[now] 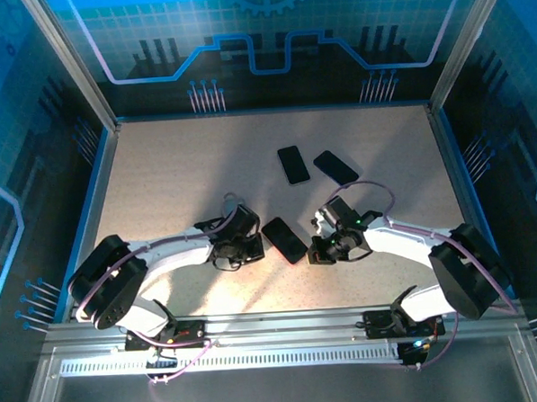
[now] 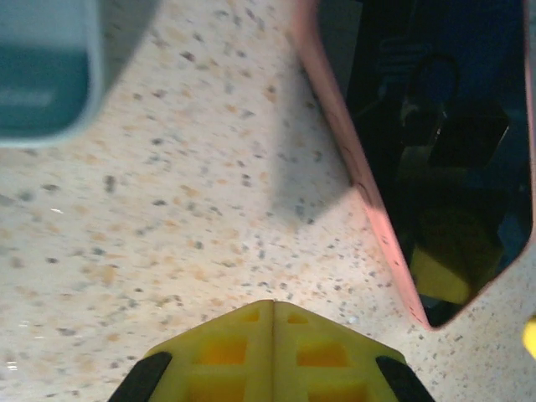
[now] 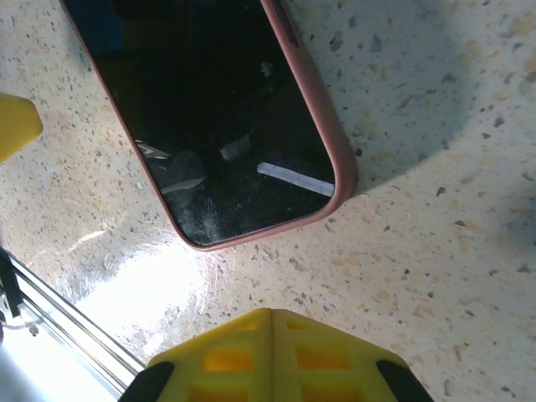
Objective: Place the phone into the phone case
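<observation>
A dark phone (image 1: 285, 240) lies flat on the speckled table between my two grippers. Its glossy screen (image 3: 209, 109) is framed by the pink rim of the phone case (image 3: 339, 159), so the phone sits inside the case. The same pink edge (image 2: 356, 163) runs down the right of the left wrist view. My left gripper (image 1: 249, 249) is just left of the phone, its yellow fingertips (image 2: 274, 305) shut on nothing. Just to the phone's right, my right gripper (image 1: 321, 249) has its fingertips (image 3: 270, 313) pressed together, also empty, near the phone's lower corner.
Two more dark flat slabs (image 1: 294, 164) (image 1: 336, 167) lie side by side farther back on the table. A blurred teal-grey object (image 2: 42, 75) is at the top left of the left wrist view. The metal rail of the table's near edge (image 3: 59, 318) runs close to the right gripper.
</observation>
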